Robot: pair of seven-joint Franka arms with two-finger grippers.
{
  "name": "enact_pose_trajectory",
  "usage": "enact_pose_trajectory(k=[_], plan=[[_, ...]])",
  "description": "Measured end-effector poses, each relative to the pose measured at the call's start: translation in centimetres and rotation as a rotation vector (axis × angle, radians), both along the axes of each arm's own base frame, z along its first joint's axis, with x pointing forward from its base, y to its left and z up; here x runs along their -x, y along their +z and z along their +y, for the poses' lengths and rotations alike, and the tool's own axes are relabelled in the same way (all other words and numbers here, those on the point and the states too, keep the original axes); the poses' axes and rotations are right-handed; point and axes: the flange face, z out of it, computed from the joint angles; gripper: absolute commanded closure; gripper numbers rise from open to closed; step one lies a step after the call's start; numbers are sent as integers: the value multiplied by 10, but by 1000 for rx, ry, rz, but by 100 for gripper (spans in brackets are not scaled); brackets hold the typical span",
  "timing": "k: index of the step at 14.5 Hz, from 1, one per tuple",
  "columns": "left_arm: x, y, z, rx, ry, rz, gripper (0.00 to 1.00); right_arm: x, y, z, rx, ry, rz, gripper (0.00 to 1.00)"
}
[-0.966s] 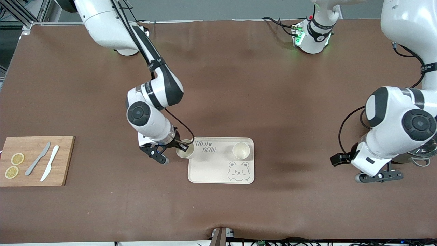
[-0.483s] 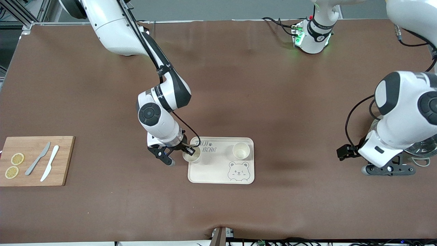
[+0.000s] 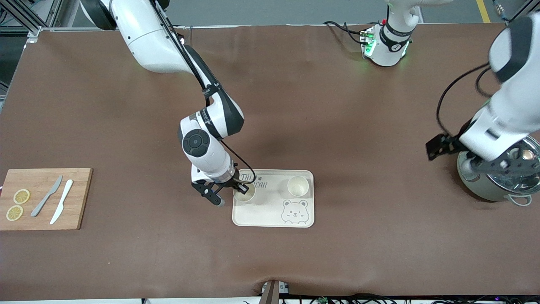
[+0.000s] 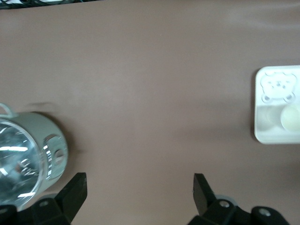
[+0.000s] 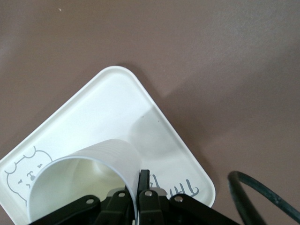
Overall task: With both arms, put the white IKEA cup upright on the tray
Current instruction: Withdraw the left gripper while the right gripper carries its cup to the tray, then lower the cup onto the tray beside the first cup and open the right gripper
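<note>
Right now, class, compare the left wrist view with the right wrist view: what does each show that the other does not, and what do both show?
Only the left wrist view shows the lidded metal pot, the left gripper with its jaws wide open, and the cup standing on the tray. Only the right wrist view shows the right gripper pinching the rim of a white cup over the tray's lettering. Both show the cream bear tray and the brown table.

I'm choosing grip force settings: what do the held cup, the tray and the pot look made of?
Cup in the right gripper: likely thin matte white plastic, faintly ridged wall. Tray: probably cream plastic or melamine, smooth, printed. Pot under the open left gripper: grey metal, shiny lid.
</note>
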Motion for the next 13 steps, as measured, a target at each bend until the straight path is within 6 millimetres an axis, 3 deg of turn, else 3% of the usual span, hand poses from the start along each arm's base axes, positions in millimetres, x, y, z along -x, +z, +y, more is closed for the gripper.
enact_pose_trajectory(k=[2, 4, 9, 13], plan=[[23, 35, 29, -8, -38, -10, 0, 2, -7, 4, 3, 5, -9, 100], [37, 52, 49, -3, -57, -15, 0, 4, -14, 11, 4, 4, -21, 100], [42, 41, 36, 5, -76, 12, 0, 18, -37, 29, 63, 7, -38, 100], [42, 37, 28, 6, -70, 19, 0, 19, -41, 31, 72, 7, -40, 100]])
